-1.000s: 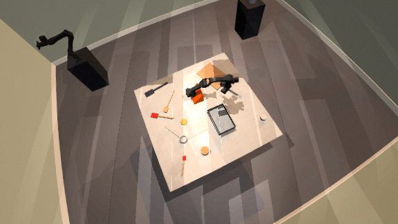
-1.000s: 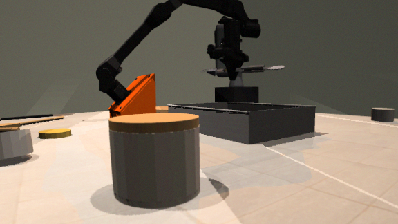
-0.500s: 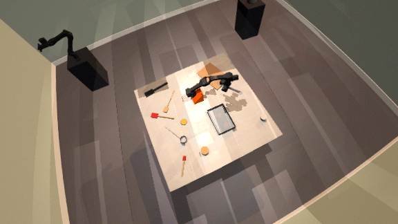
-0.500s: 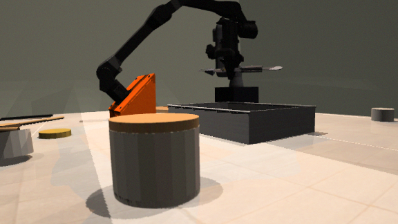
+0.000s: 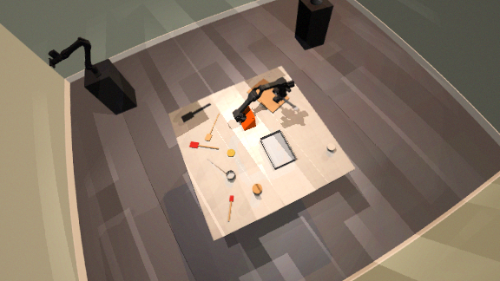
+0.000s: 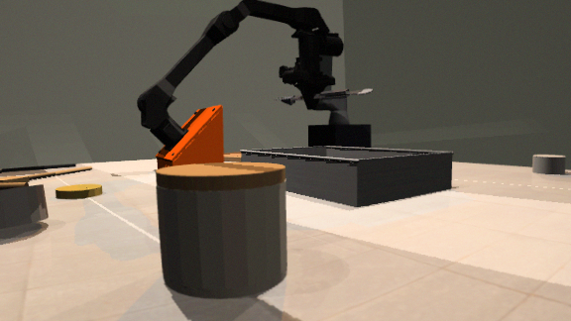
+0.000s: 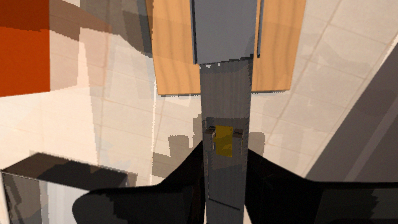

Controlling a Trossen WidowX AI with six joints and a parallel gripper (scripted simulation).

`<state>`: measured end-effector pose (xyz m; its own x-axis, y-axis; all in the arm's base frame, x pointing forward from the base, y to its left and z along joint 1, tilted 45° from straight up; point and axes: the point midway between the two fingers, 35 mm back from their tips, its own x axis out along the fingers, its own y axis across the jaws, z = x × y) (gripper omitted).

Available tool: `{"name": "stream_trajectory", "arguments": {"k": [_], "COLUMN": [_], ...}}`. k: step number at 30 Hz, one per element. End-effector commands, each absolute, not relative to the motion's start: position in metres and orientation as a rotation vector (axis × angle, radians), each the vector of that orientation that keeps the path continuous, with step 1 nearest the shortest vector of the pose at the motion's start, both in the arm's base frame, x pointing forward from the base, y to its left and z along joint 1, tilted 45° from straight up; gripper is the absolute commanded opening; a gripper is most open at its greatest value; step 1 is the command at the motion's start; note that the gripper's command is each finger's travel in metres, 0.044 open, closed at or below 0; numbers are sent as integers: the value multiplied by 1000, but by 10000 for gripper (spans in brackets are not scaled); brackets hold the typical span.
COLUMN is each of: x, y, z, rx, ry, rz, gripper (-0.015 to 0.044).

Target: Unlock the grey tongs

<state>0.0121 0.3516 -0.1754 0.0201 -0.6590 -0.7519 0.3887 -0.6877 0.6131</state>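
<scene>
My gripper (image 5: 283, 90) (image 6: 317, 97) (image 7: 216, 144) is shut on the grey tongs (image 6: 342, 93) (image 7: 225, 95) and holds them roughly level, high above the table. In the wrist view the tongs run straight up from between the fingers, with a small yellow lock (image 7: 223, 140) on them, and their far end hangs over the wooden board (image 7: 172, 50) (image 5: 271, 104). The tongs' arms lie close together. The dark roasting tin (image 5: 278, 149) (image 6: 357, 170) (image 7: 50, 187) stands empty, off to the side of the board.
The arm's orange base (image 5: 248, 120) (image 6: 198, 139) stands beside the board. A grey canister with a wooden lid (image 6: 221, 228) (image 5: 257, 188), a yellow disc (image 5: 231, 153) (image 6: 78, 190), several spatulas (image 5: 200, 146), a strainer (image 5: 228, 174) and a small grey cylinder (image 5: 331, 147) (image 6: 548, 163) lie about the table.
</scene>
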Motion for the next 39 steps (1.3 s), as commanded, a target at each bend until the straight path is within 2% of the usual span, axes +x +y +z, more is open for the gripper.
{"name": "stream_trajectory", "arguments": {"k": [1,26,39], "x": [-18,-211,-216], "y": [355,307,305], "z": [-173,-162,-162], "rx": [1599,1862,1861], "ry": [-342,-816,-837], "rz": [-1783,-1774,-1784], "gripper": [-150,-150,-150]}}
